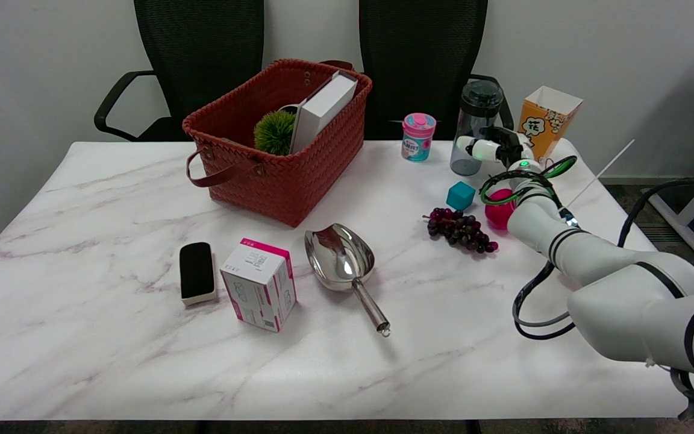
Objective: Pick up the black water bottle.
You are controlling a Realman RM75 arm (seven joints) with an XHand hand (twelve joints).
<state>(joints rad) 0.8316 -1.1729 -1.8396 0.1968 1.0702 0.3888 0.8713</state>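
Right hand (pixel 494 147) is reaching to the bottle (pixel 475 129), which is standing at the far right of the bench (pixel 82 337) beside a popcorn box (pixel 546 120). Its fingers are touching the bottle's side, but I cannot tell whether they are already gripping it. It should wrap the fingers fully around the body before lifting; the wrist is hiding the palm.

bottle (pixel 475 123) behind cube (pixel 461 195), grapes (pixel 460 229) before cube
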